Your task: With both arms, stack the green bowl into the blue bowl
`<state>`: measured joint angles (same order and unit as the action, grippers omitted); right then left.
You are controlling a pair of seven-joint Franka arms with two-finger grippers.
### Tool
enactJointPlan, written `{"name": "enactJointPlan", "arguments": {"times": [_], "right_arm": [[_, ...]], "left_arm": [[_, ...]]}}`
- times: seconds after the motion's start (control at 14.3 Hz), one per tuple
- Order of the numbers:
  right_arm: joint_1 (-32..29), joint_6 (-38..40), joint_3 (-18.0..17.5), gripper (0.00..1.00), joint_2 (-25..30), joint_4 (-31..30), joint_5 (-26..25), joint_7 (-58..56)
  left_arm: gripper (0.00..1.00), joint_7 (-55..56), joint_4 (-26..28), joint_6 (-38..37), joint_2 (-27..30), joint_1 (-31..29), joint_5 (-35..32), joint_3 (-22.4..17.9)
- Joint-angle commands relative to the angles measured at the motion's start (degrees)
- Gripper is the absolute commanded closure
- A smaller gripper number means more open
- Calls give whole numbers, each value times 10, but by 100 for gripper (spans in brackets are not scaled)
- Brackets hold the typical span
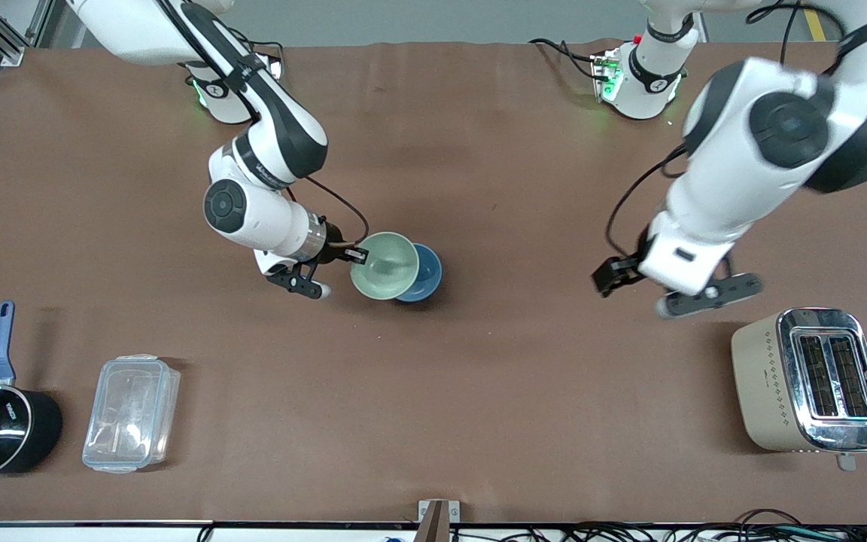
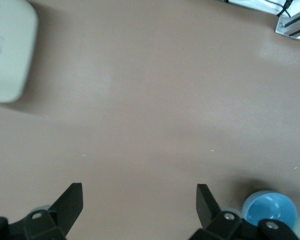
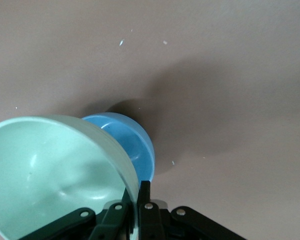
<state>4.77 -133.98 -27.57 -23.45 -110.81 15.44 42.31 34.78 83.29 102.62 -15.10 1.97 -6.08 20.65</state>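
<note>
Front view shows a toaster (image 1: 810, 380) toward the left arm's end of the table, and a clear plastic box (image 1: 131, 412) beside a black saucepan (image 1: 1, 430) toward the right arm's end. Mid-table, the glossy green bowl (image 1: 383, 265), tilted, is pinched at its rim by the right gripper (image 1: 352, 254) and hangs over the blue bowl (image 1: 424, 275). The left gripper (image 1: 659, 290) hovers near the toaster, fingers spread and empty.
</note>
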Motion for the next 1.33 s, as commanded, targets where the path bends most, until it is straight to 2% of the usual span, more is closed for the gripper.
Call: {"name": "enactJointPlan", "arguments": {"times": [0.0,0.21,0.28,0.42,0.56,0.77,0.98,1.05,1.19,1.26], "right_arm": [[12,-29,-4,97,-19,-9,-11,23],[25,-58,-3,97,-32,-17,-12,23],[25,-73,-3,97,-33,-23,-12,23],[27,-100,-3,97,-42,-33,-12,23],[29,-102,-3,96,-43,-37,-13,23],[30,-103,-3,95,-53,-36,-17,23],[35,-111,-3,92,-61,-37,-22,23],[35,-112,-3,84,-61,-37,-22,24],[33,-112,-3,16,-61,-34,-22,38],[31,-109,-3,0,-59,-32,-21,44]], "left_arm": [[0,-79,5,-57,54,-34,-9,4],[0,-179,20,-118,109,-70,5,2],[0,-210,38,-122,124,-62,12,-17],[0,-241,60,-150,153,-16,30,-83],[0,-264,69,-172,173,-1,55,-113],[0,-278,98,-172,198,12,58,-135],[0,-278,97,-172,202,7,69,-131],[0,-279,94,-172,202,7,69,-131],[0,-280,95,-172,202,6,69,-131],[0,-280,93,-172,200,6,70,-131]]}}
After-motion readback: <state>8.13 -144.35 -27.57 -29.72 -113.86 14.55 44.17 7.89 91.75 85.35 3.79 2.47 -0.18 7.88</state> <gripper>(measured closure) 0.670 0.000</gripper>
